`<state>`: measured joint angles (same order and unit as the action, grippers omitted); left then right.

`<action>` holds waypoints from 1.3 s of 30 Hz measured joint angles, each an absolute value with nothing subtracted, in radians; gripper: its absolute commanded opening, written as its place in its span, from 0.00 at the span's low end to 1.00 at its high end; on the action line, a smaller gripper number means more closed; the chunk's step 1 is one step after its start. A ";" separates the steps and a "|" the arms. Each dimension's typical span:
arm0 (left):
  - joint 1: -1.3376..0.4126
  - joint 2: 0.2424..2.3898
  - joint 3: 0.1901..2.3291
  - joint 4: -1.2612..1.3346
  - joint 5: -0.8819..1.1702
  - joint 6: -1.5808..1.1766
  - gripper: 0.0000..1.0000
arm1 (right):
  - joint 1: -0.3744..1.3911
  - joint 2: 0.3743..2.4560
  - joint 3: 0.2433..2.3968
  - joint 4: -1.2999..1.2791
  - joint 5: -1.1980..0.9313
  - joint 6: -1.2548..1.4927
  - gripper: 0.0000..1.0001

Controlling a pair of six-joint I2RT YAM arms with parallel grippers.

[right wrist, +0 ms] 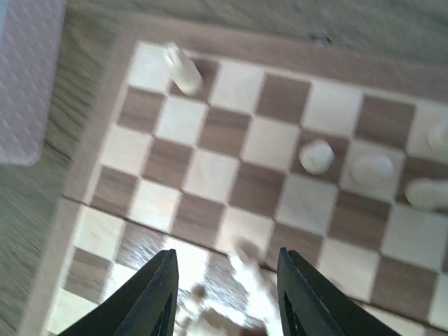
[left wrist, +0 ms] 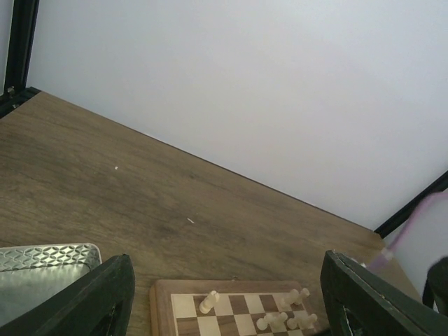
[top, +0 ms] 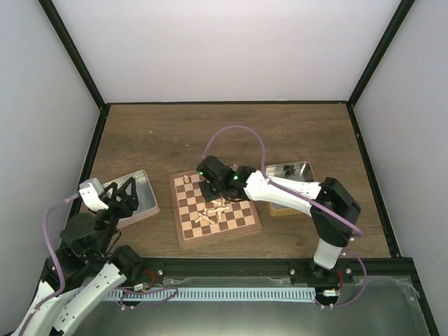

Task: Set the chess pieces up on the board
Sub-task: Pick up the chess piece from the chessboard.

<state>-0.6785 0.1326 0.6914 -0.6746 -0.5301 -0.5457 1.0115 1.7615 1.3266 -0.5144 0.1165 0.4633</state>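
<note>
The chessboard lies at the table's middle front. Several cream chess pieces lie heaped on its middle; one stands near the far left corner. My right gripper hovers over the board's far half, open and empty. In the right wrist view its fingers straddle blurred pieces; upright pieces stand further up and one sits in the corner. My left gripper is open and empty, raised left of the board; its view shows the board's far edge and pieces.
A silver tin lies left of the board under my left gripper, also showing in the left wrist view. A second tin with dark pieces sits right of the board behind my right arm. Black frame posts and white walls enclose the table.
</note>
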 measured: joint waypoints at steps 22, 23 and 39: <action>-0.678 0.176 0.691 -0.675 -0.519 -0.545 0.75 | 1.011 1.752 1.153 -0.504 0.126 0.418 0.31; -0.678 0.176 0.691 -0.675 -0.519 -0.545 0.75 | 1.011 1.757 1.153 -0.503 0.123 0.411 0.31; -0.678 0.178 0.691 -0.675 -0.519 -0.545 0.75 | 1.011 1.822 1.162 -0.421 0.119 0.323 0.06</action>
